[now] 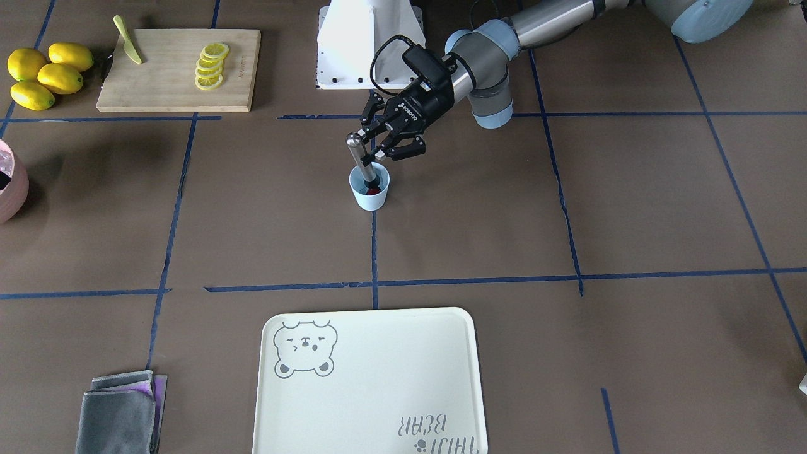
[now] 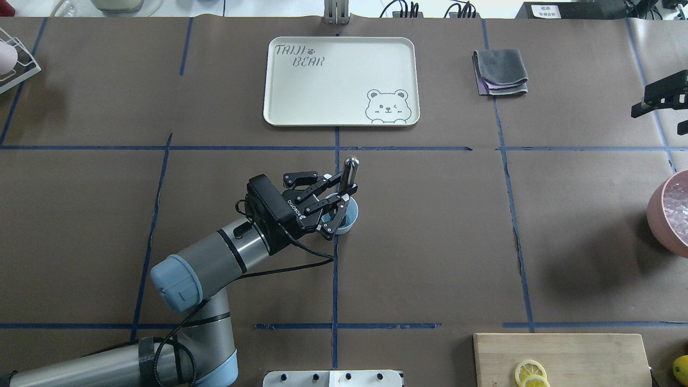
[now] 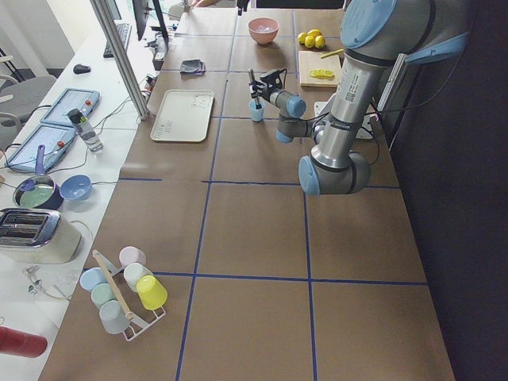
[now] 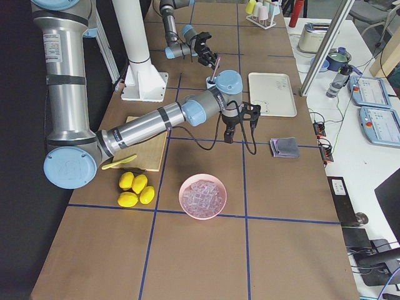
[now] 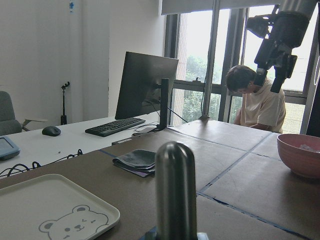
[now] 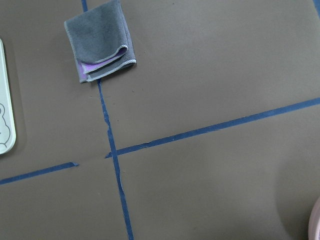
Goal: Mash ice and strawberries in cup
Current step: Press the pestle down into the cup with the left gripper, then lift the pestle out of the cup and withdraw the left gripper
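Readable lettering: one tray print only

The tray (image 2: 344, 80) bears grey outline letters "TAIJI BEAR" in one corner, with a small paw mark after "TAIJI" and a winking bear face drawn in the opposite corner; in the front-facing view the same words appear upside down. The left gripper (image 2: 344, 193) has a white brand word on its black body, too small and skewed to read surely. The cutting board (image 1: 170, 82) carries a faint printed mark near one edge, illegible. Nothing else can be read.
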Available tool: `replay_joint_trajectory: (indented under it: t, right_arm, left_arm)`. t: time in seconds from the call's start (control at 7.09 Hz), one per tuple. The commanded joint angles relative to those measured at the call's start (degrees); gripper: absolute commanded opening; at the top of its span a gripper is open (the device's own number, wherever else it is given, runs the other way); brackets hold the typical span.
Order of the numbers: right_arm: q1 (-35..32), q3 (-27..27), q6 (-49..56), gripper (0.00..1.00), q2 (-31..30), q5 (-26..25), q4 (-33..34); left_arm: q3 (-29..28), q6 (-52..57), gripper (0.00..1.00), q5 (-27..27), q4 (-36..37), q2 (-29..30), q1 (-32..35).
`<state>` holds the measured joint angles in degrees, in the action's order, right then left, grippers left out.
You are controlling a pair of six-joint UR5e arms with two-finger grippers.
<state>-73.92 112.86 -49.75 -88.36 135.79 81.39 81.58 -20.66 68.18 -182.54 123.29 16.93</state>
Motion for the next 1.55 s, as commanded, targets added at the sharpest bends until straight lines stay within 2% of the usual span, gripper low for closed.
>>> replay_joint_trajectory:
  t: [0.0,0.14,0.28,0.42,0.56,0.7,0.85,0.99,1.13,1.27,1.41]
  right_arm:
    - [0.0,-0.01,-0.09,1.0,0.03,0.0,0.0]
    - [0.09,-0.01,-0.09,1.0,0.12,0.0,0.0]
    - [0.09,-0.1,0.0,1.0,0.12,0.0,0.0]
    - [0.09,-0.18,-0.09,1.0,0.21,0.0,0.0]
    - [0.09,-0.27,-0.09,1.0,0.21,-0.09,0.0]
    - [0.09,-0.36,0.0,1.0,0.21,-0.09,0.0]
    - [0.09,-0.19,-0.09,1.0,0.03,-0.09,0.0]
    - [0.09,-0.18,-0.09,1.0,-0.06,-0.09,0.0]
    - [0.09,-0.36,-0.09,1.0,-0.06,-0.17,0.0]
    - [0.09,-0.36,-0.09,1.0,-0.23,-0.26,0.0]
    - [0.09,-0.27,-0.09,1.0,-0.23,-0.18,0.0]
  left_arm:
    - [3.56,-0.08,0.0,-1.11,2.17,0.72,0.47]
    - [8.02,-0.08,0.0,-5.38,9.41,0.29,0.56]
    - [13.55,-0.17,0.0,-6.9,20.27,0.72,0.74]
    - [20.74,-0.26,0.0,-6.83,32.65,0.63,1.43]
    - [26.03,-1.04,0.0,-6.83,41.82,0.72,2.31]
    - [26.95,-2.18,0.0,-6.83,45.92,0.55,3.1]
    - [27.4,-2.71,0.0,-6.57,55.35,-2.24,4.33]
    - [30.1,-6.46,0.0,-6.22,64.5,-2.44,6.17]
    - [30.39,-9.98,0.0,-5.78,68.85,-2.79,8.1]
    - [30.39,-10.45,0.0,-1.08,72.55,-5.41,12.3]
    - [30.39,-15.24,0.0,8.19,72.67,-9.35,18.08]
